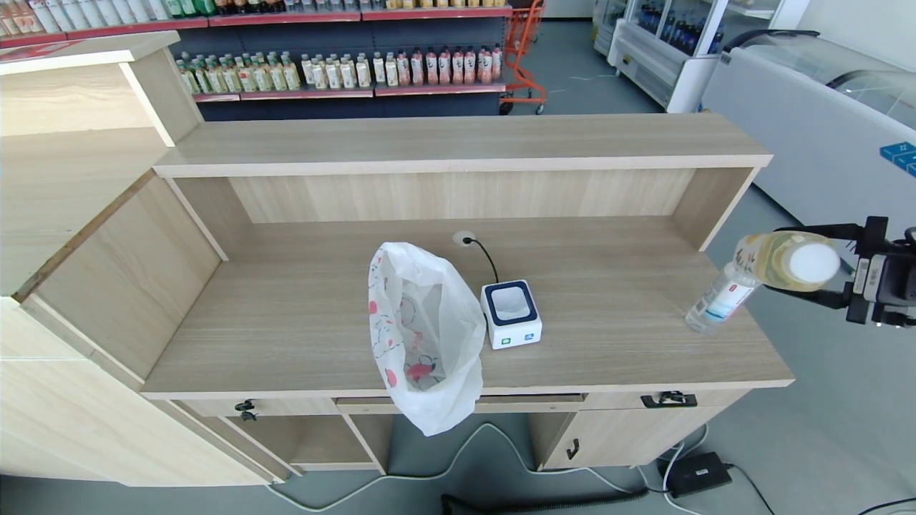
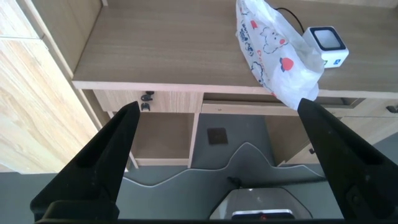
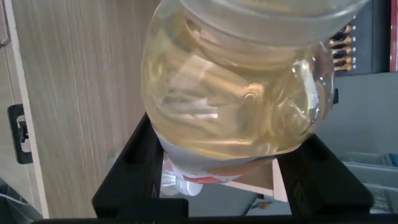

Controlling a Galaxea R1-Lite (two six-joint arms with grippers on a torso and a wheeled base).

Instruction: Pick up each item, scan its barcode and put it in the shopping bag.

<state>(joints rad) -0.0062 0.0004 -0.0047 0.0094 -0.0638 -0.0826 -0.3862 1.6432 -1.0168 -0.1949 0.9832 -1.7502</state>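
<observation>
Both claws are matte black: the left claw has two broad, flat, tapering fingers, the right claw slim bars on a blocky wrist bearing white labels

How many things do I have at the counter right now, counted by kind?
Bottle: 2, one held in the right gripper
Shopping bag: 1
Scanner: 1
Total: 4
</observation>
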